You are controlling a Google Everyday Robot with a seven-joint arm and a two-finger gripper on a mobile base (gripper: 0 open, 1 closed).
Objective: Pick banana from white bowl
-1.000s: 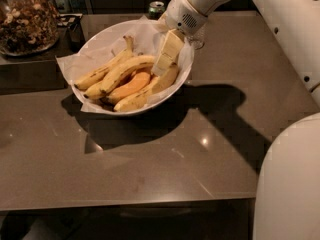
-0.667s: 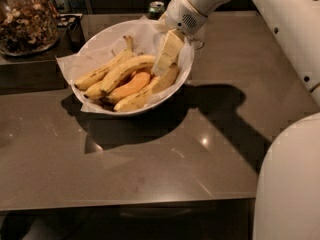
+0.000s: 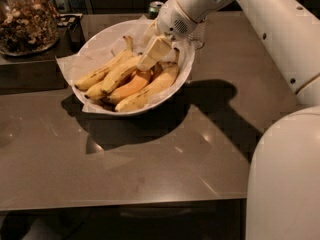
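Note:
The white bowl [image 3: 186, 64], lined with crinkled white paper, stands at the back of the brown table. Several bananas lie in it: a long pale-yellow banana [image 3: 150, 90] along the front, two more pale ones [image 3: 116, 75] to the left, and an orange-tinted one [image 3: 132, 87] between them. My gripper [image 3: 151, 54] reaches down into the bowl from the upper right. Its cream tip is at the upper end of the middle bananas, just above the orange-tinted one. It lifts nothing.
A glass jar of nuts [image 3: 25, 19] stands at the back left on a darker raised counter [image 3: 30, 74]. A green can [image 3: 155, 6] is behind the bowl. My white arm [image 3: 270, 29] and body [image 3: 285, 179] fill the right side. The table's front edge [image 3: 125, 202] is near.
My gripper has shifted a little to the left inside the bowl, from over the right ends of the bananas toward the middle ones. The bananas and bowl have not moved.

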